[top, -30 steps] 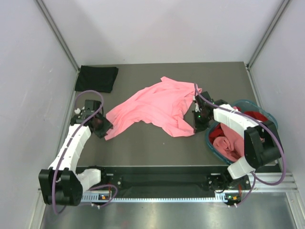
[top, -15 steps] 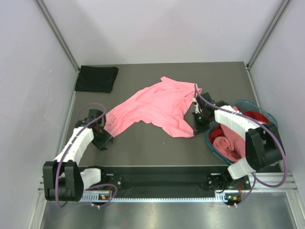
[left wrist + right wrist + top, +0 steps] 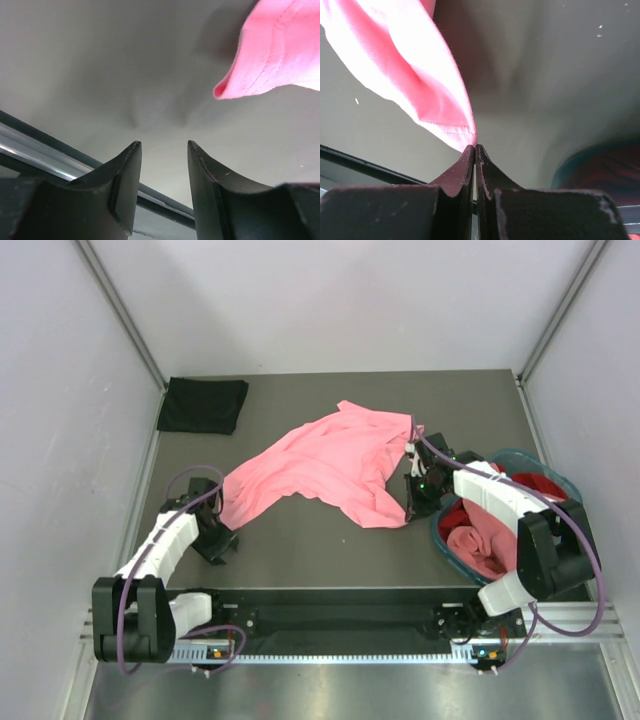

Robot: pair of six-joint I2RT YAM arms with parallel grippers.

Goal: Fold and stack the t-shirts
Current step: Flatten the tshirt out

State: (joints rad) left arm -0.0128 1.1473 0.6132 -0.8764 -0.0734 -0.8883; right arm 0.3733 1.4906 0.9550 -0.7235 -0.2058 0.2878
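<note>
Far left back corner of the table (image 3: 320, 555): black t-shirt (image 3: 203, 405), a flat dark rectangle, well apart from both arms.

Left gripper (image 3: 162, 147) is low near the left edge, fingers parted, nothing between them. A corner of the pink t-shirt (image 3: 272, 47) sits just beside it, not touching.

Mid-table: pink t-shirt is spread but crumpled, diagonal from left-front to right-back.

Right gripper (image 3: 475, 146) has its fingers pinched together on the very tip of that shirt's front-right hem corner, right beside the teal basket (image 3: 522, 454). Red t-shirt (image 3: 540, 483) and another pink bundle (image 3: 476, 545) are in the basket.

Risks, as I judge them:
- Right pinch holds only the edge stitching, so a pull could slip it out.
- Left side not held, so any right-only move drags and bunches the cloth.
- Right arm is close to the basket rim and could nudge it.

Can't tell:
- Which pink corner is sleeve vs hem; folds hide the neckline.
- Basket contents partly behind the right arm.
- Left fingertips are indistinct from above.
</note>
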